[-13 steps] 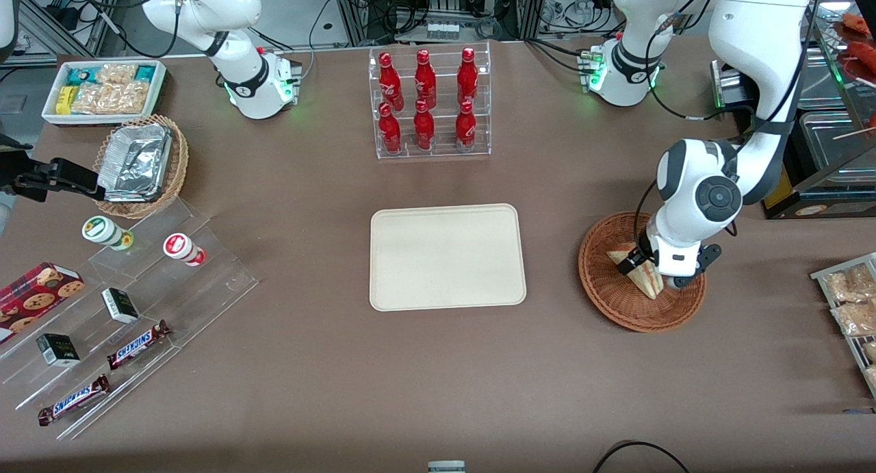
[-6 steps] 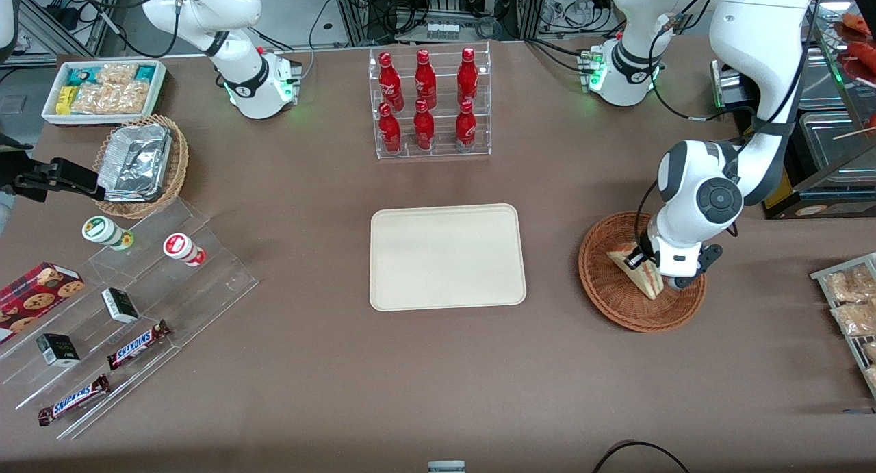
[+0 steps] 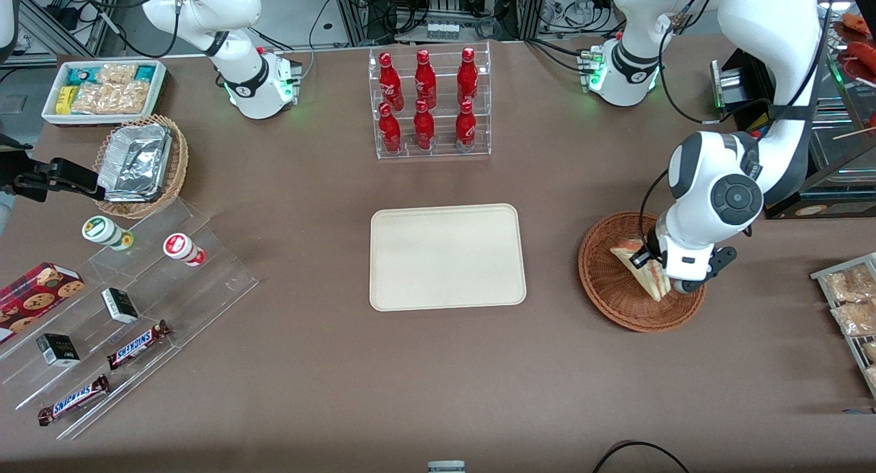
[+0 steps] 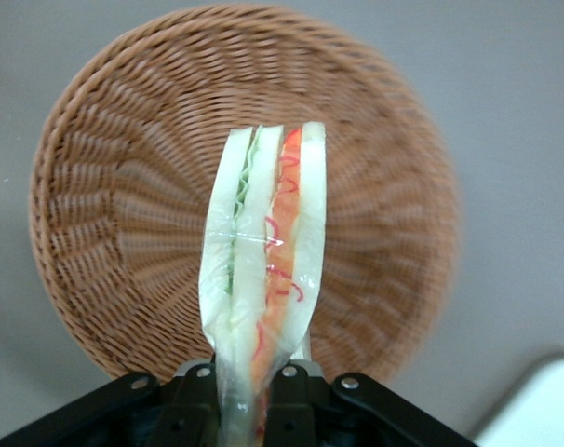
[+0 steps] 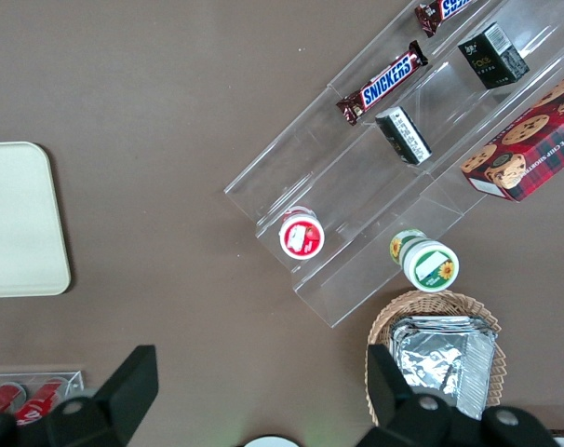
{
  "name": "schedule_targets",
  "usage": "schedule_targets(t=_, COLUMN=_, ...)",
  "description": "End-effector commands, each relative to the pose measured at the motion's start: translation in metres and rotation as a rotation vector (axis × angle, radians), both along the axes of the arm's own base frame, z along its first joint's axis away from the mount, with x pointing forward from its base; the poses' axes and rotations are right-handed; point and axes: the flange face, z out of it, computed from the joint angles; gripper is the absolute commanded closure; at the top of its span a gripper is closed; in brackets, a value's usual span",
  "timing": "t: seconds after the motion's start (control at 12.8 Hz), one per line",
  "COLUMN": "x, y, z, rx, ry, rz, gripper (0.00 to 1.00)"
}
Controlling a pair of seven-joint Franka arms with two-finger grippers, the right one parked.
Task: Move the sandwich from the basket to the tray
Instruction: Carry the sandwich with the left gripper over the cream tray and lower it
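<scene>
The sandwich (image 3: 642, 269), a wrapped triangular wedge of white bread with red and green filling, is held over the reddish-brown wicker basket (image 3: 609, 288). My left gripper (image 3: 658, 273) is shut on it and holds it a little above the basket's floor. In the left wrist view the sandwich (image 4: 263, 251) stands out from between the gripper's (image 4: 251, 396) black fingers, with the basket (image 4: 105, 214) below it. The cream tray (image 3: 447, 256) lies in the middle of the table, beside the basket toward the parked arm's end; one corner of it (image 4: 533, 410) shows in the left wrist view.
A clear rack of red bottles (image 3: 430, 103) stands farther from the front camera than the tray. A lighter wicker basket with foil containers (image 3: 140, 163), a white snack bin (image 3: 102, 90) and clear stepped shelves of snacks (image 3: 130, 309) lie toward the parked arm's end. A rack of packets (image 3: 852, 302) is at the working arm's end.
My left gripper has risen and shifted slightly toward the working arm's end, lifting the sandwich off the basket's floor.
</scene>
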Motion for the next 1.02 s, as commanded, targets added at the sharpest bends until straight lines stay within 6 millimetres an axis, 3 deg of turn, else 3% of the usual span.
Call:
schedule_targets(t=0.0, x=0.006, y=-0.057, z=0.027, rx=-0.026, ry=-0.004, rz=-0.091, gripper=1.00)
schedule_targets(t=0.23, x=0.004, y=-0.118, z=0.013, rx=-0.072, ry=0.015, rz=-0.176, gripper=1.00)
schedule_targets(t=0.31, x=-0.001, y=-0.153, z=0.006, rx=-0.105, ry=0.030, rz=-0.218, gripper=1.00)
schedule_targets(t=0.55, x=-0.006, y=-0.230, z=-0.016, rx=-0.135, ry=0.043, rz=-0.267, gripper=1.00)
schedule_targets(t=0.94, x=-0.036, y=-0.328, z=-0.045, rx=-0.138, ry=0.084, rz=-0.305, gripper=1.00)
